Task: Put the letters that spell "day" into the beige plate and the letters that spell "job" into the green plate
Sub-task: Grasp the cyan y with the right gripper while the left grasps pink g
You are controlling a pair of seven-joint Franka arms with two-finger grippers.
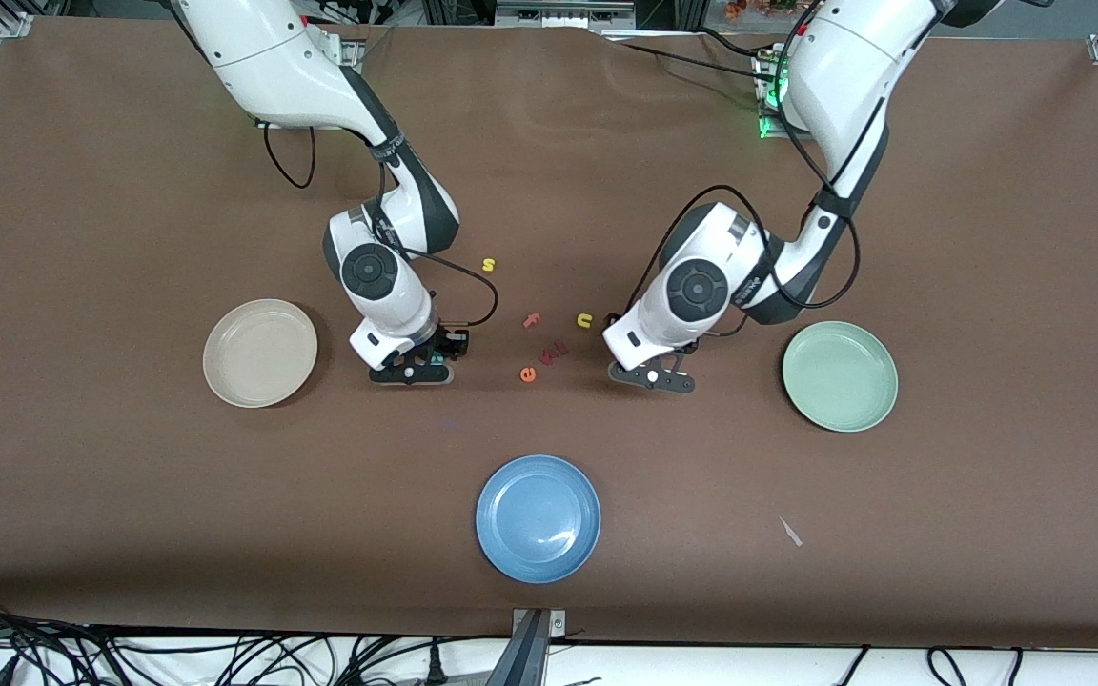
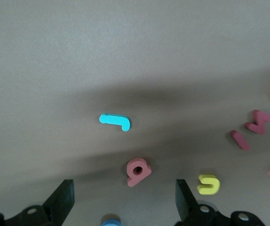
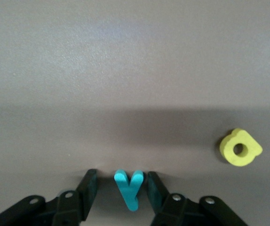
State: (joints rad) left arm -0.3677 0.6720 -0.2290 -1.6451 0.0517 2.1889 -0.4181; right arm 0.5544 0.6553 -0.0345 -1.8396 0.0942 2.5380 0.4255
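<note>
Between the fingers of the right gripper [image 3: 131, 186], low over the table [image 1: 130, 495] near the beige plate [image 1: 260, 353], lies the teal y [image 3: 129, 187]; the jaws stand about half open with neither fingertip touching the letter. A yellow a [image 3: 240, 148] lies near it on the table. The beige plate holds nothing. The left gripper [image 2: 125, 200] hangs low over the table between the scattered letters and the green plate [image 1: 840, 375], jaws wide and holding nothing. Under it lie a teal j [image 2: 115, 122] and a pinkish-red b [image 2: 138, 171], apart from each other, with a yellow u [image 2: 208, 184] beside one fingertip. The green plate is bare too. A blue plate [image 1: 538, 517] sits nearer the front camera.
</note>
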